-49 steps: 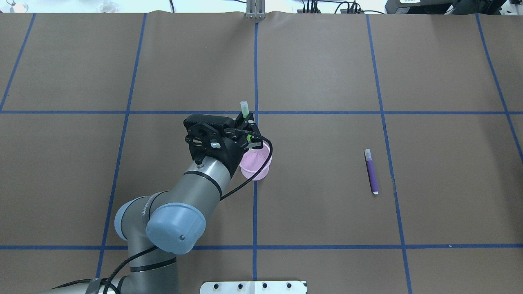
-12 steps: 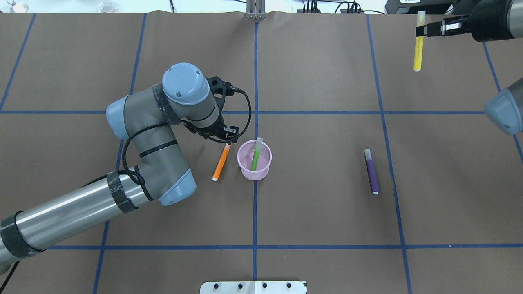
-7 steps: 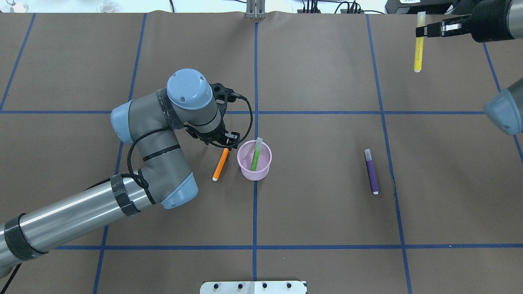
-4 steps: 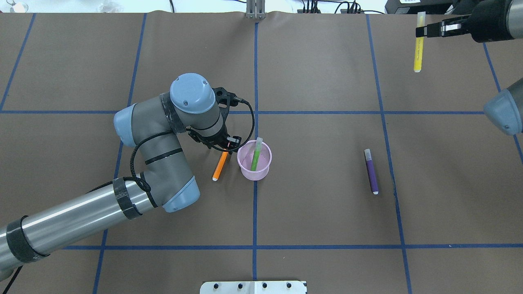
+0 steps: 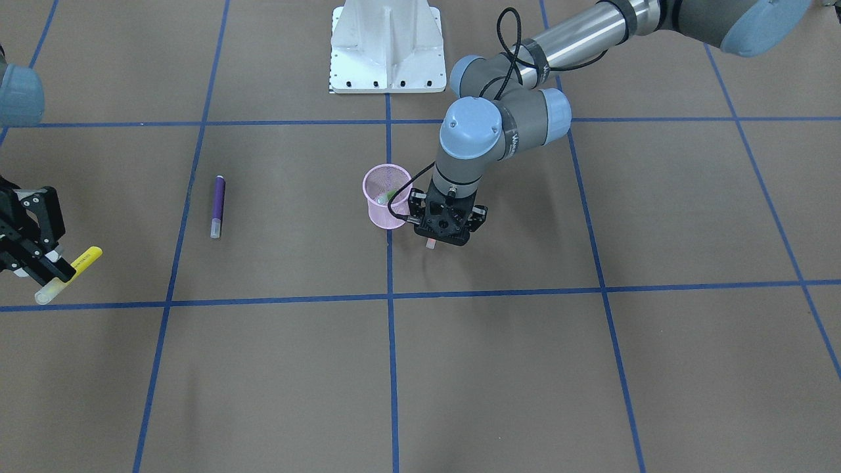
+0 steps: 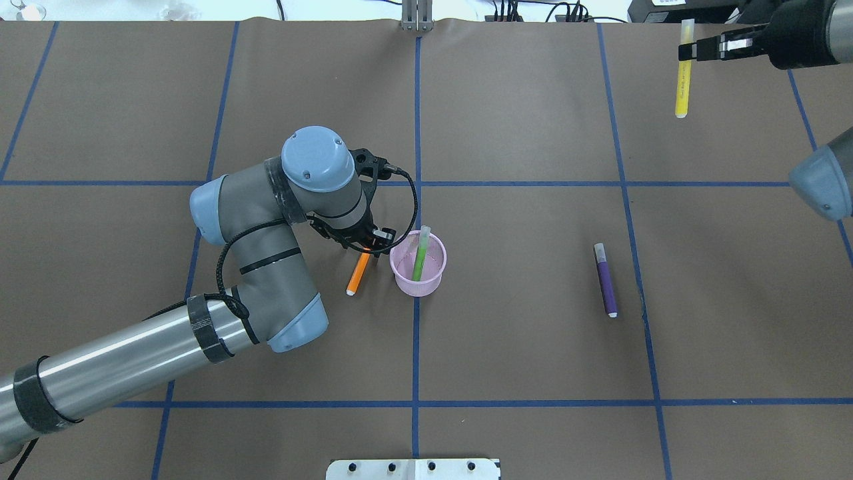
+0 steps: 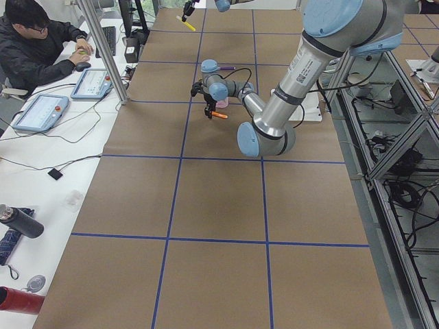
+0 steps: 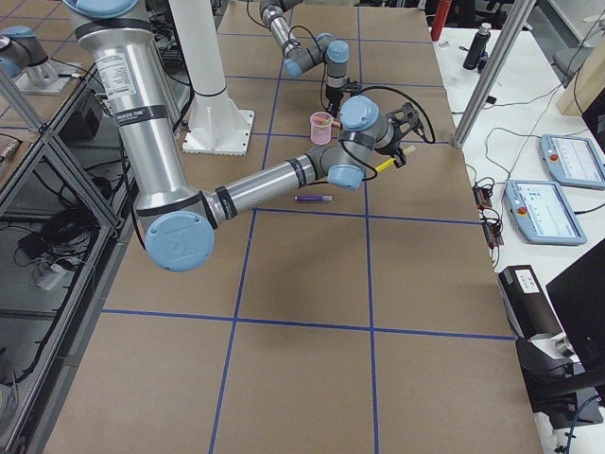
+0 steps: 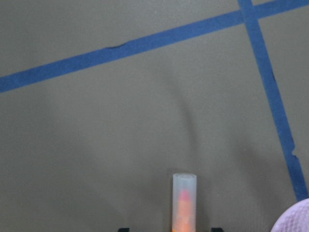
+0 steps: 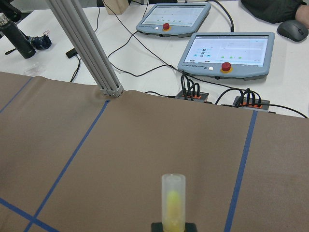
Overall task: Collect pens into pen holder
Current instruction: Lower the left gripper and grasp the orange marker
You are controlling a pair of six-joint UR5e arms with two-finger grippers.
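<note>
Brown taped table [image 6: 520,133], left gripper [image 6: 370,247] spread astride orange pen [image 6: 357,277], right gripper [image 6: 686,51] clamping yellow pen [image 6: 680,90], left arm lettering [image 7: 299,65] unreadable.

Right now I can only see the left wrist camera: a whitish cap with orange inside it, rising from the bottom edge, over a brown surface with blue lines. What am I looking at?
Observer: An orange pen lying on the table. The left gripper is down over its capped end, jaws open on either side.
Operator: And the pink sliver in my bottom right corner?
Observer: That is the pen holder, a mesh cup close beside that pen, with a green pen standing in it.
Operator: Any other pens?
Observer: A purple pen lies farther to the robot's right, and the right gripper holds a yellow pen in the air.
</note>
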